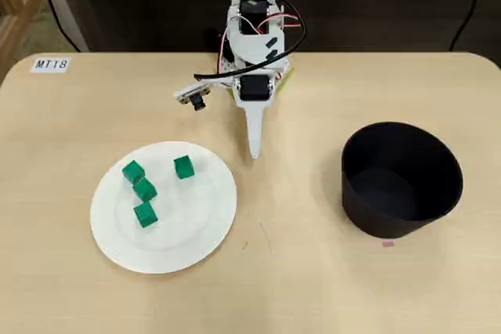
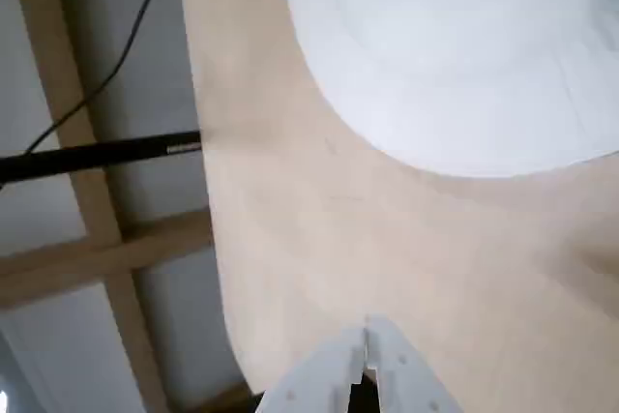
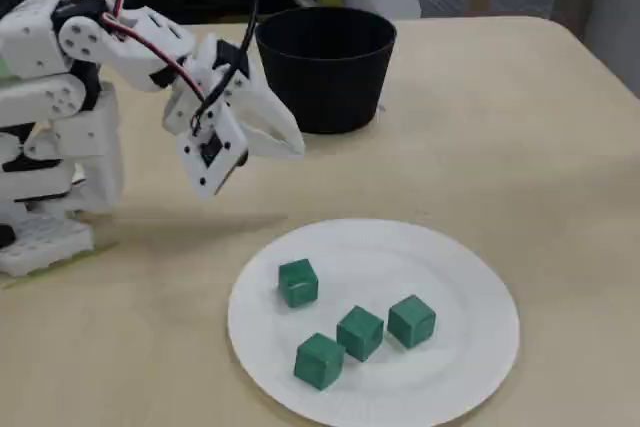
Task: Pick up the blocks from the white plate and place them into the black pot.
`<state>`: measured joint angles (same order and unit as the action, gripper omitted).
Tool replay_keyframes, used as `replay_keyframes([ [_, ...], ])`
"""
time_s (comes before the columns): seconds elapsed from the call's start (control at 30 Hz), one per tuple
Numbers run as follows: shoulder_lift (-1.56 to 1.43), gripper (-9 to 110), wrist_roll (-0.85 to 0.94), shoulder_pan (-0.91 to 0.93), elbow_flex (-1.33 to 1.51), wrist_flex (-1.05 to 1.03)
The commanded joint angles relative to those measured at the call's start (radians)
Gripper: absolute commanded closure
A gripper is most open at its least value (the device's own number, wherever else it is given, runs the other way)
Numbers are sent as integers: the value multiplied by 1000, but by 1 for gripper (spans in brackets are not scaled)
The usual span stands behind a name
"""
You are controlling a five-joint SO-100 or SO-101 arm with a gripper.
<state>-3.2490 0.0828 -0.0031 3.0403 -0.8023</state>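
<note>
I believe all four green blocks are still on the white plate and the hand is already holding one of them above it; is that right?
Not quite: the four green blocks all lie on the white plate, but the hand is shut and empty, beside the plate, as the overhead view shows.

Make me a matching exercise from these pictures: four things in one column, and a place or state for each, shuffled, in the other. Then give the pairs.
Things:
1. green blocks
2. black pot
3. pincer
4. label reading MT18

Places or states:
A. empty, standing at the right in the overhead view
B. stuck near the table's far left corner in the overhead view
C. all four resting on the white plate
D. shut, above bare table between plate and pot

Pairs: 1-C, 2-A, 3-D, 4-B
</note>
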Motion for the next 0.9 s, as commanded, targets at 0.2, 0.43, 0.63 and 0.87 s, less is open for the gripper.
replay_keyframes([
  [0.2, -5, 104, -25, 23, -2, 6],
  [0.43, -5, 104, -8, 15, -2, 12],
  [0.63, -5, 104, -6, 11, -3, 14],
  [0.87, -5, 104, -6, 9, -2, 12],
])
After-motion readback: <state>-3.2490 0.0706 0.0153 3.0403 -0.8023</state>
